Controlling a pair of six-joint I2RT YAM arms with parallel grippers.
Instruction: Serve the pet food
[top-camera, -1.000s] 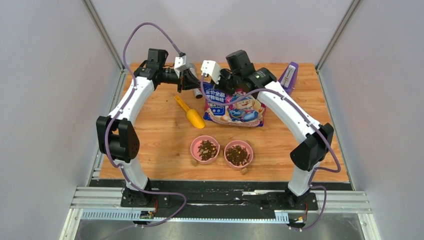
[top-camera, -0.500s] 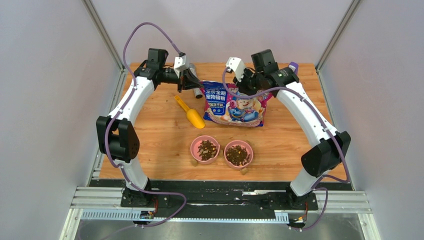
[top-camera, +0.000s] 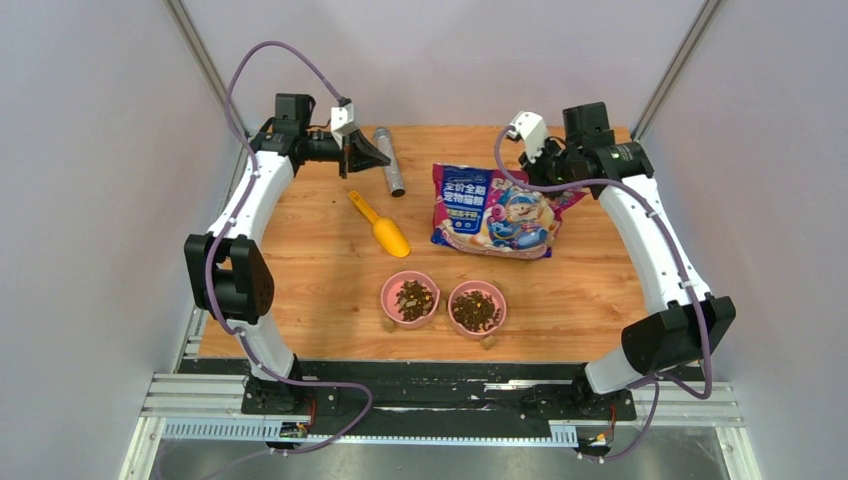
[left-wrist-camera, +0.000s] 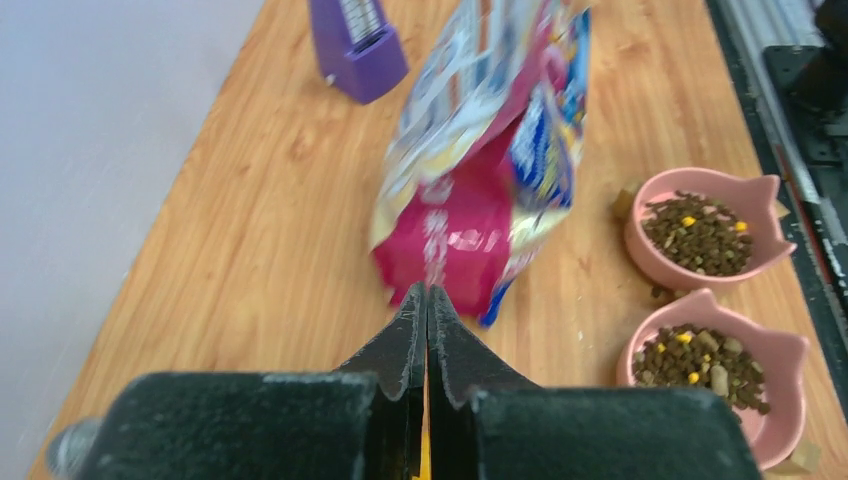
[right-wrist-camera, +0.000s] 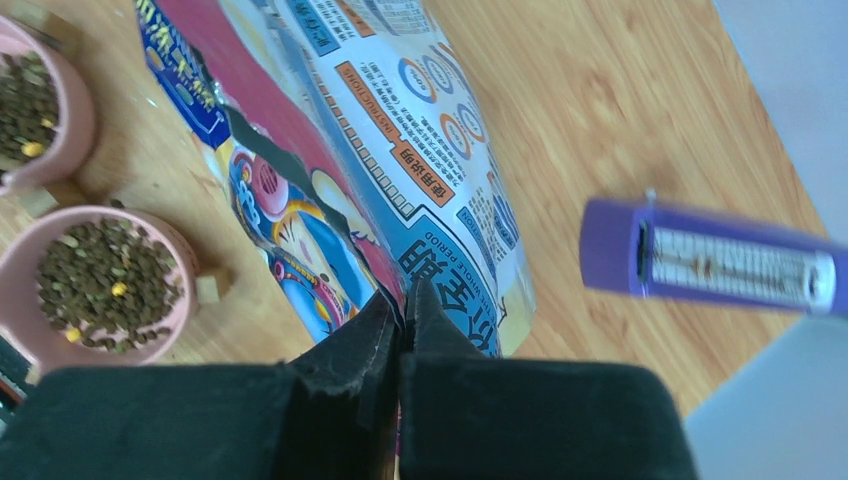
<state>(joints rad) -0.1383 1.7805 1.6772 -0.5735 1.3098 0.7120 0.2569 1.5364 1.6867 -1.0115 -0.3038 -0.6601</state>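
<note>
The pet food is dark brown kibble heaped in two pink bowls, one on the left and one on the right near the table's front. It also shows in the left wrist view and the right wrist view. My right gripper is shut on the top edge of the purple-pink cat bag, seen close in the right wrist view. The bag stands tilted and looks blurred. My left gripper is shut and empty at the back left, its tips pointing toward the bag.
A yellow scoop lies left of the bag. A metal cylinder lies beside my left gripper. A purple box sits at the back right, behind the bag. Small wooden blocks lie by the bowls.
My right arm swung right, dragging the bag rightward by its top edge. My left gripper drew back to the left, away from the bag, uncovering the metal cylinder.
</note>
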